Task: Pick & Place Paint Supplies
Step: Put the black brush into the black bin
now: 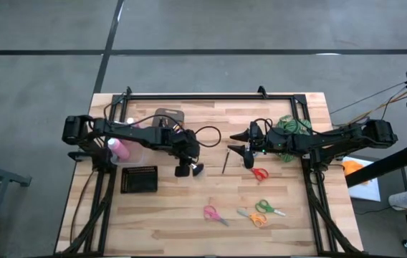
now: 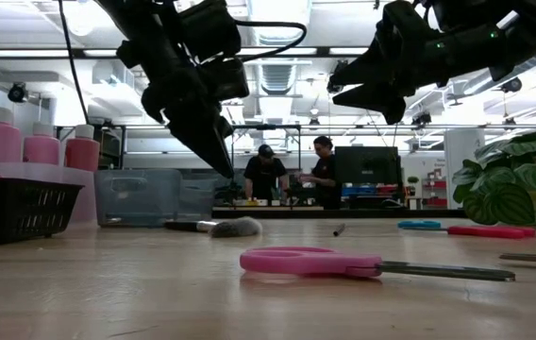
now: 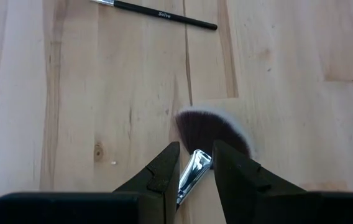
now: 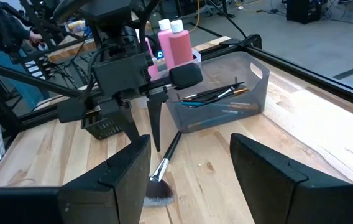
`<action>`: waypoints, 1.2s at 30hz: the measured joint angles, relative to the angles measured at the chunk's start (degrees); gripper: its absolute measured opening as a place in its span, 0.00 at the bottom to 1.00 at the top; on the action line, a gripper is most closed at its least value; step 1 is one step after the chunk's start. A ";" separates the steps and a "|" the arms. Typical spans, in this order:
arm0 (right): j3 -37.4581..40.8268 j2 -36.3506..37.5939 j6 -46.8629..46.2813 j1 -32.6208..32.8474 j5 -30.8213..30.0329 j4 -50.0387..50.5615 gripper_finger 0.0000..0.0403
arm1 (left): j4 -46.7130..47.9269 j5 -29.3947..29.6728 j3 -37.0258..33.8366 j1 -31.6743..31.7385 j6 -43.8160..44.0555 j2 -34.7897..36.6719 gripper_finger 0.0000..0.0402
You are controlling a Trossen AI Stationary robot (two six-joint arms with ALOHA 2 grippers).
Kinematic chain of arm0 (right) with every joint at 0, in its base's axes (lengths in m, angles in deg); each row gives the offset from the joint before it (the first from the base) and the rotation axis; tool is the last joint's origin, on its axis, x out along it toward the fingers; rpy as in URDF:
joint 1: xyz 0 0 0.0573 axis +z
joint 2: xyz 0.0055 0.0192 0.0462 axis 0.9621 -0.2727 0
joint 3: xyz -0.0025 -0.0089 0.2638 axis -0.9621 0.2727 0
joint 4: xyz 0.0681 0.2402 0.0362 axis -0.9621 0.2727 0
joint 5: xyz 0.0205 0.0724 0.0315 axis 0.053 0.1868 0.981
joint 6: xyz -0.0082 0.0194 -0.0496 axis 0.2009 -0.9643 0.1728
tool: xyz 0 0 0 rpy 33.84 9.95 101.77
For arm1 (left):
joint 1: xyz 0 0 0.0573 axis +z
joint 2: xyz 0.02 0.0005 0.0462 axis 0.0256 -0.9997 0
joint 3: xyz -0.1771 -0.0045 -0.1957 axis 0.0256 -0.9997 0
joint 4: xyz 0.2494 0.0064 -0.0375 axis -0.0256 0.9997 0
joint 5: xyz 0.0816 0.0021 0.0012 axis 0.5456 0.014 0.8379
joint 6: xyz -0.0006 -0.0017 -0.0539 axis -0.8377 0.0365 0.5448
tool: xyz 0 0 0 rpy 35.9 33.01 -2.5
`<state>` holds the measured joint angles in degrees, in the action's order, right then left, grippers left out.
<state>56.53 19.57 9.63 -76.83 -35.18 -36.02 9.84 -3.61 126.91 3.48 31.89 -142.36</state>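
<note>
The left hand [image 3: 195, 177] hovers half-open, fingers straddling the fan brush's [image 3: 210, 134] metal neck on the bench [image 3: 102, 93]. Lower squarely before closing, so it can't roll. The right hand [image 4: 189, 165] waits open, empty. Beyond, the tub [image 4: 223, 99] holds brushes.

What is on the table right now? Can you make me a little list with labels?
left tool: above the stubby fan brush, fingers either side of its silver neck, not closed on it
right tool: open, hanging over the table middle, holding nothing
clear bin: holds several thin brushes
pink bottles: three, white caps, standing by the black basket
loose thin brush: black handle, lying on the wood
scissors: pink pair, red pair, orange and green pairs
plant: green, leafy, under the right arm
</note>
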 joint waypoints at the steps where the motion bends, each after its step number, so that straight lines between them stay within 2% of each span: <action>1: 0.00 0.01 0.00 0.00 0.00 0.00 0.54 | -0.05 0.11 0.00 0.00 0.02 0.00 0.24; 27: 0.02 0.01 0.00 0.01 -0.02 0.00 0.54 | -0.63 0.12 -0.07 0.00 -1.31 0.02 0.25; 30: 0.02 0.01 0.00 0.02 0.00 0.00 0.54 | -0.63 0.12 -0.09 -0.01 -1.31 0.02 0.29; 36: 0.02 0.01 0.00 0.00 -0.02 0.00 0.54 | -0.61 0.10 -0.22 -0.09 -0.81 0.02 0.47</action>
<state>56.55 19.59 9.63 -76.83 -35.20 -36.02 9.23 -3.51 126.69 3.40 31.09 -142.34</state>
